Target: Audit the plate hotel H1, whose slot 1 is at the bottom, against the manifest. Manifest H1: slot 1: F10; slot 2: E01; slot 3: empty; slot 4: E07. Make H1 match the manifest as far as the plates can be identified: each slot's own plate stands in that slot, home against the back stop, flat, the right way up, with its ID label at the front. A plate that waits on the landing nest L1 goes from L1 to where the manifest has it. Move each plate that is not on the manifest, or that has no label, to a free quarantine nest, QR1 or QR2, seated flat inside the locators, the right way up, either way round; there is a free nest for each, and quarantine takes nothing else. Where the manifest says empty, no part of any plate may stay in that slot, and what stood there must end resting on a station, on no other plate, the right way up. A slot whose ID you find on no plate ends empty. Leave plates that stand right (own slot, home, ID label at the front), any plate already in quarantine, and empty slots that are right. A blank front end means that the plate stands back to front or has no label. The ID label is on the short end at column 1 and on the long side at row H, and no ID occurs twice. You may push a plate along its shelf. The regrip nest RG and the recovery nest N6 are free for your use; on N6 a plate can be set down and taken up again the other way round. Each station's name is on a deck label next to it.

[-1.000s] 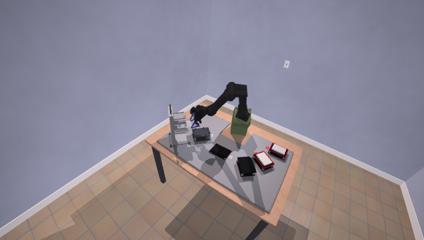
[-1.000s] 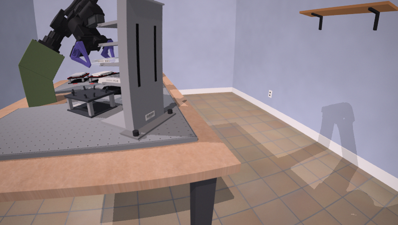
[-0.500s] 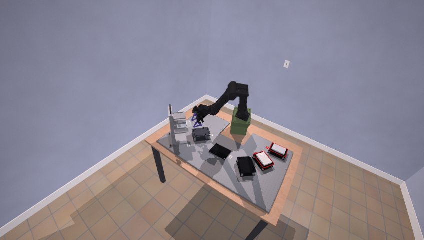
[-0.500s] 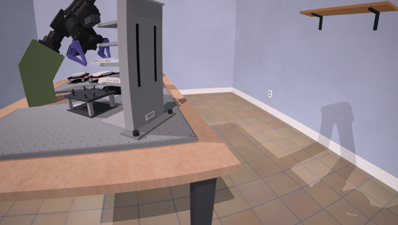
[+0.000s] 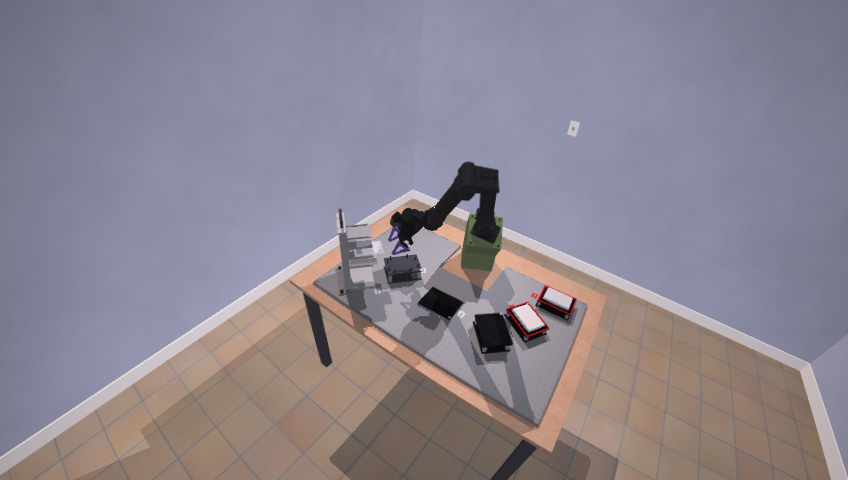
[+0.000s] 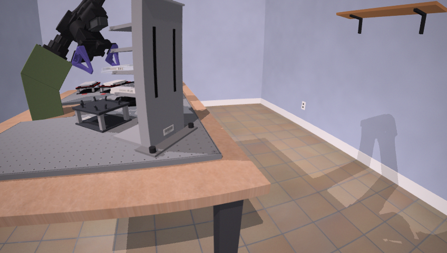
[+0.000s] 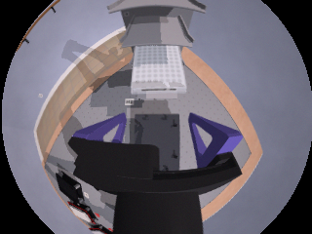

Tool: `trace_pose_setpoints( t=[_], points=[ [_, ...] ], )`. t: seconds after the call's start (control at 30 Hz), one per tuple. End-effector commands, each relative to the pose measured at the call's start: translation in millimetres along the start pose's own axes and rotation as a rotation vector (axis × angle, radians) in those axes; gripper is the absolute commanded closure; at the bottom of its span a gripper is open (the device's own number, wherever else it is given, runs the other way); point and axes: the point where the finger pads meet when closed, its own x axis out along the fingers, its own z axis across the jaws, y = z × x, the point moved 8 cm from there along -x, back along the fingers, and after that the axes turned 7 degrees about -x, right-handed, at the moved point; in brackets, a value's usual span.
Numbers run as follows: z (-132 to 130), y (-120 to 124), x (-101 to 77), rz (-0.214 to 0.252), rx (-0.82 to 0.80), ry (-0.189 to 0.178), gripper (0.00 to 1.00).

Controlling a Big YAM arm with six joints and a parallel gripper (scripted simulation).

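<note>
Your purple gripper (image 7: 156, 136) is wide open and holds nothing. It faces the white plate (image 7: 158, 69) in the tall grey plate hotel (image 6: 158, 71). Next, check its label.

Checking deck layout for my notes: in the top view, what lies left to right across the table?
Grey plate hotel tower → black raised nest → flat black nest → black block nest → two red-rimmed nests holding white plates.

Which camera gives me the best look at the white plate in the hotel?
Wrist: the white plate lies straight ahead, its well grid facing the camera. Exterior shows only its edge beside the hotel. In top it is a tiny pale patch.
</note>
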Motion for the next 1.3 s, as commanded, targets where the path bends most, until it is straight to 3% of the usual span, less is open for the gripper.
trace_pose_setpoints(
  t=[0.0, 0.77, 0.8, 1.27],
  points=[
    [-3, -13, -8.5, -0.051, -0.022, 0.007, 0.0],
    [0, 13, -32.9, -0.048, -0.028, 0.007, 0.0],
    [-1, 25, -29.3, -0.023, 0.0, 0.01, 1.0],
    [2, 20, -25.9, -0.028, -0.014, 0.001, 1.0]
  ],
)
